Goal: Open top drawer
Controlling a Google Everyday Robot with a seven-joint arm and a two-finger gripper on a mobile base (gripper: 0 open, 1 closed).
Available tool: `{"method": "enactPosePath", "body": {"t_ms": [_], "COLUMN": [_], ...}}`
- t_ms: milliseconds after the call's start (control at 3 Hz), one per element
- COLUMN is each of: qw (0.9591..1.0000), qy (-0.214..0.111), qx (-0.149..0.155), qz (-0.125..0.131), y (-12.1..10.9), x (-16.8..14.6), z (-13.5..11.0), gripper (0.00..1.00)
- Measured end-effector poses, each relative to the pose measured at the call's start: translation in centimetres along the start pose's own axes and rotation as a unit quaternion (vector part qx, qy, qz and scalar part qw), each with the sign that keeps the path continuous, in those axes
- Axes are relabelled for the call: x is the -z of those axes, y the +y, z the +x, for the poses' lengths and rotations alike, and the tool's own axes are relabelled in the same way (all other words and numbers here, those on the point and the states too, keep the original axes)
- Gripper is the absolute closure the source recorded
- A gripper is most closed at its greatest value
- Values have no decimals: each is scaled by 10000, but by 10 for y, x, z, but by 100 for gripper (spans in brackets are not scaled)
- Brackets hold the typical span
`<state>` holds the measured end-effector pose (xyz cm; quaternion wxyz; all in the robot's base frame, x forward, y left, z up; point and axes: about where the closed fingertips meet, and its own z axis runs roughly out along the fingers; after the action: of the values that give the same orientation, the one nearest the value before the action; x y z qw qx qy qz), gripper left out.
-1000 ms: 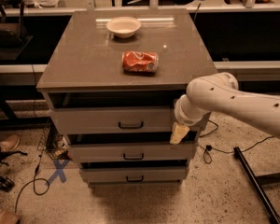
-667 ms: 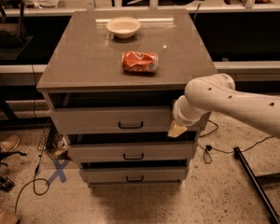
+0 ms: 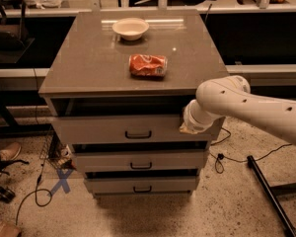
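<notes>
At the right end of the top drawer: my gripper sits level with the drawer front, at its right edge. Contact looks likely, not certain. Whether the gripper is apart or together, I cannot tell; the wrist covers it. My arm comes in from the right, white, bent down toward the front.

Top drawer: uppermost of three in the cabinet, directly under the grey top. Flat grey front, dark handle at centre, nothing touching the handle. A dark gap shows between the cabinet top and the front's upper edge; the drawer looks partly out.

Middle drawer and bottom drawer lie below it, each with a like handle and a dark gap above.

On the cabinet top: pale bowl near the back edge, upright. Red can, crushed, on its side, nearer the front, well apart from the bowl.

Floor: blue X left of the cabinet, black cable just beside it. Black pole lies at lower right.
</notes>
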<state>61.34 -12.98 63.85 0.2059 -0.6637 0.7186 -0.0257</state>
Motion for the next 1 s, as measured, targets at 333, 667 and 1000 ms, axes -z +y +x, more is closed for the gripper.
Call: {"method": "enactPosePath", "body": {"t_ms": [333, 667, 1000], "qw": [10000, 10000, 10000], "qy": [0, 0, 0], "qx": [0, 0, 3], "qz": [0, 0, -6], "y": [-1, -1, 0], "x": [2, 2, 2], "z": [-1, -1, -1], "gripper": [100, 82, 59]}}
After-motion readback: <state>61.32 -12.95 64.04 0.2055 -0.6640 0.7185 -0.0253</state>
